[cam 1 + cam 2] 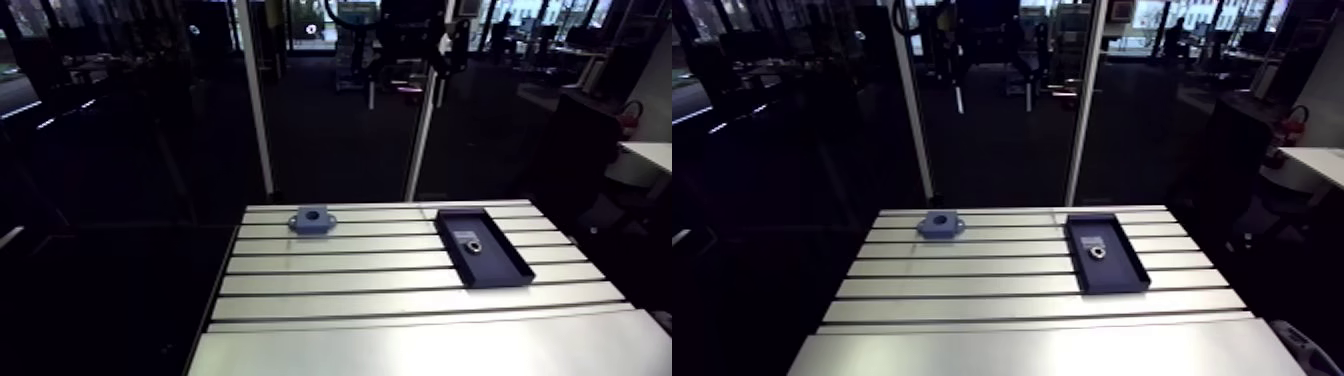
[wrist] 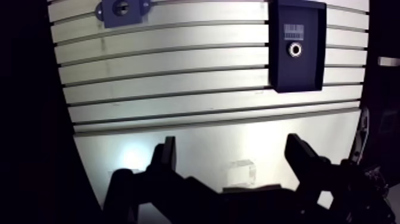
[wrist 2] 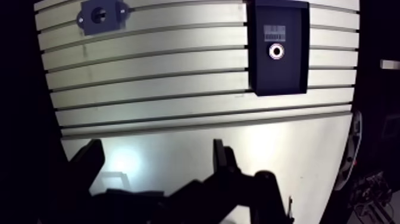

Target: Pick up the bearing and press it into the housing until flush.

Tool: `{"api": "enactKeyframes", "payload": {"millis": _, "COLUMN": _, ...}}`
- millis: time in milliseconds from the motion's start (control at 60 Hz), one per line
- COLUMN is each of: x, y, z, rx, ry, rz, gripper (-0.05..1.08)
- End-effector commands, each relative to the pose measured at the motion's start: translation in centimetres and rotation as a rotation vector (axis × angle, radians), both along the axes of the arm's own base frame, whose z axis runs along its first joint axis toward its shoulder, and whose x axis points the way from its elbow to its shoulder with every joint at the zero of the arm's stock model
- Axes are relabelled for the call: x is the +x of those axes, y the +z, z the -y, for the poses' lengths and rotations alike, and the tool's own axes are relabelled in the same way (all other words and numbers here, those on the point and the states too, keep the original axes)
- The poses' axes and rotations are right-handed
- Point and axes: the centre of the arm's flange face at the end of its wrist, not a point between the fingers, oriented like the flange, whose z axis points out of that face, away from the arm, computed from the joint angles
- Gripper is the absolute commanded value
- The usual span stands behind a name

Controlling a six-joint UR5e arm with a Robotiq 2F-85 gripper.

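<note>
The silver, slotted aluminium table (image 1: 400,300) carries two things directly. A dark, shallow rectangular tray (image 1: 498,268) lies flat across several slots. A blue-grey flanged housing block (image 1: 311,219) with a round bore sits well apart from the tray, level with its far end.

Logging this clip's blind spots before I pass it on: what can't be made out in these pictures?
Label in the tray: print blurred in the wrist view, too small in the arm view.
Housing bore: dark inside in both views, depth unreadable.
Bearing: seen from above, tiny; height unclear.
Hand: open, its body cut off by the wrist view's edge.
</note>
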Motion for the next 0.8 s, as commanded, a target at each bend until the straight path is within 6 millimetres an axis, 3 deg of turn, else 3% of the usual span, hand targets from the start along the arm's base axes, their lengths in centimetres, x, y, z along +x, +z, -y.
{"api": "enactKeyframes", "payload": {"millis": 17, "x": 2.0, "y": 0.7, "z": 0.4, "rx": -0.003, "ry": 0.024, "rz": 0.045, "gripper": 0.01}}
{"api": "enactKeyframes", "payload": {"millis": 533, "x": 1.3, "y": -0.2, "z": -0.2, "rx": -0.001, "ry": 0.038, "rz": 0.051, "gripper": 0.01}}
{"api": "enactKeyframes", "payload": {"millis": 633, "x": 0.8, "y": -1.0, "z": -1.8, "rx": -0.004, "ry": 0.062, "rz": 0.047, "gripper": 0.01}}
{"api": "enactKeyframes", "payload": {"millis": 717, "x": 0.1, "y": -1.7, "z": -5.0, "rx": -0.006, "ry": 0.063, "rz": 0.022, "gripper": 0.01}}
{"api": "enactKeyframes", "payload": {"millis": 800, "x": -0.2, "y": -2.1, "z": -6.7, "rx": -0.005, "ry": 0.065, "rz": 0.01, "gripper": 0.01}}
